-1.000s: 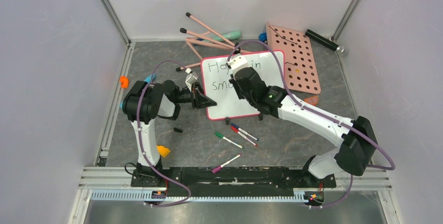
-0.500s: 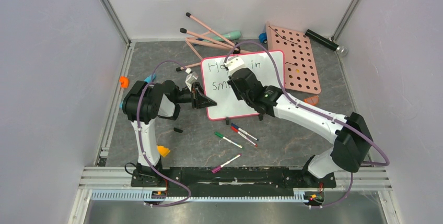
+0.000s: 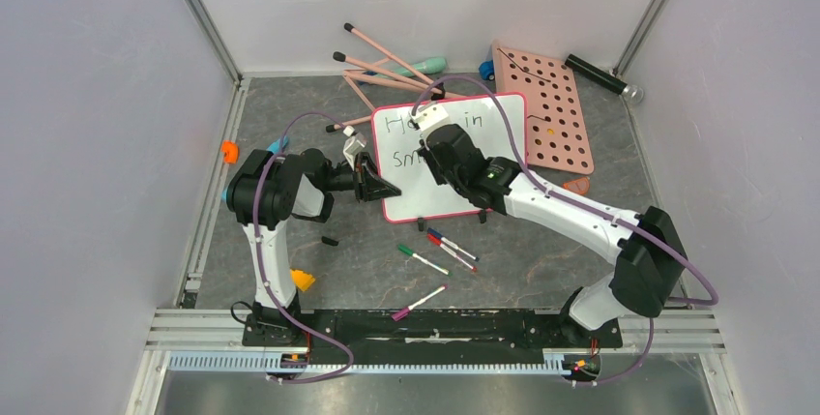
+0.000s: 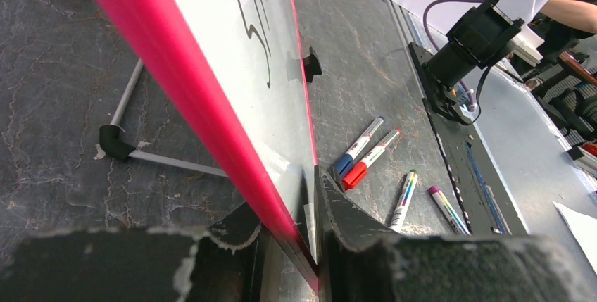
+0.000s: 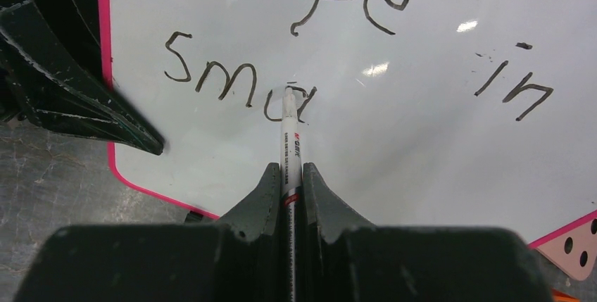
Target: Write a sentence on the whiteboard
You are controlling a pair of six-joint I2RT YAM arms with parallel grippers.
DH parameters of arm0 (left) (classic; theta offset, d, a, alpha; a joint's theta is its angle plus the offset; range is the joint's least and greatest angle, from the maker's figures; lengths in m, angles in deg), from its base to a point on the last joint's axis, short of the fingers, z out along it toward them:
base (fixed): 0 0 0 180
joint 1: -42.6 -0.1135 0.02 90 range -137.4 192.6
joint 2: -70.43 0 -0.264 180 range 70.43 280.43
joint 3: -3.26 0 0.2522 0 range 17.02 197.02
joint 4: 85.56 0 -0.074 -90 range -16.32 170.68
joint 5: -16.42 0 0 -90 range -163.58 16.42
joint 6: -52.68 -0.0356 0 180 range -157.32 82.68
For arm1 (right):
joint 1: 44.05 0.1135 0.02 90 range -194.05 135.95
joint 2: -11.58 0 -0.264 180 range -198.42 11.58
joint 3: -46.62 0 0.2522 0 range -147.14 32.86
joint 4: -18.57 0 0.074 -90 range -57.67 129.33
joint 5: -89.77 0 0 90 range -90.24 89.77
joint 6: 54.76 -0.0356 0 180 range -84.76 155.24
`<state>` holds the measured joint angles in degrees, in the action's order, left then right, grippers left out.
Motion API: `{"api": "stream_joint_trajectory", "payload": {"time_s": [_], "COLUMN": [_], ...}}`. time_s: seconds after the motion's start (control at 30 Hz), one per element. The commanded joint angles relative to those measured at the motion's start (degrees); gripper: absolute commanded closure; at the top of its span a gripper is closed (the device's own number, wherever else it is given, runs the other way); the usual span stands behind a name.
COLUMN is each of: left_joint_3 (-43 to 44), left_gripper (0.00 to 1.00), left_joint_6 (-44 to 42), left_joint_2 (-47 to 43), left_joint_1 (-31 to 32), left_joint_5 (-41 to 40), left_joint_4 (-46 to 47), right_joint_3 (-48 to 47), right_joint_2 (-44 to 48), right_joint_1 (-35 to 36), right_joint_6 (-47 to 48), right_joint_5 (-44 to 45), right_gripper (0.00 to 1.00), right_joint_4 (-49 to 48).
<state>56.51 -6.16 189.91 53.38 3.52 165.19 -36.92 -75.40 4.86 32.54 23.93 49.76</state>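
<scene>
Viewed from above, the whiteboard lies centrally, with the left gripper at its left edge and the right gripper over its middle. At the left wrist, the fingers clamp the board's pink edge. At the right wrist, the fingers grip a marker, its tip on the sentence at "a".

**WORK AREA LAYOUT, OVERHEAD VIEW**

The whiteboard sits near the centre of the table. The left gripper meets its left rim. The right gripper is over the sentence, of which only "H", "in" and "Sm" show. Four markers lie near the board's near edge. A pink panel with holes lies just beside its right rim.
</scene>
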Motion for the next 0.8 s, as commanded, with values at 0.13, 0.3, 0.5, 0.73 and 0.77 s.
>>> {"api": "stream_joint_trajectory", "payload": {"time_s": [0.13, 0.3, 0.5, 0.73, 0.77], "left_joint_3": [0.6, 0.5, 0.5, 0.5, 0.6], "left_gripper": [0.8, 0.8, 0.8, 0.8, 0.8], "left_joint_6": [-4.8, -4.6, -4.6, -4.7, -4.7], "left_joint_2": [1.0, 1.1, 1.1, 1.1, 1.0], "left_joint_1": [0.7, 0.7, 0.7, 0.7, 0.7], "left_joint_5": [3.9, 3.9, 3.9, 3.9, 3.9], "left_joint_4": [4.7, 4.7, 4.7, 4.7, 4.7], "right_joint_3": [-0.5, 0.1, 0.1, -2.3, -2.5], "right_joint_2": [-0.7, -0.4, -0.2, -1.7, -1.8], "right_joint_1": [-0.2, -0.3, -0.2, -0.3, -0.3], "right_joint_6": [0.9, 1.0, 0.9, 1.2, 1.3], "right_joint_5": [-3.7, -4.3, -3.0, -1.4, -1.3], "right_gripper": [1.0, 1.0, 1.0, 1.0, 1.0], "right_joint_4": [-1.4, -0.2, -0.3, -0.2, -0.2]}}
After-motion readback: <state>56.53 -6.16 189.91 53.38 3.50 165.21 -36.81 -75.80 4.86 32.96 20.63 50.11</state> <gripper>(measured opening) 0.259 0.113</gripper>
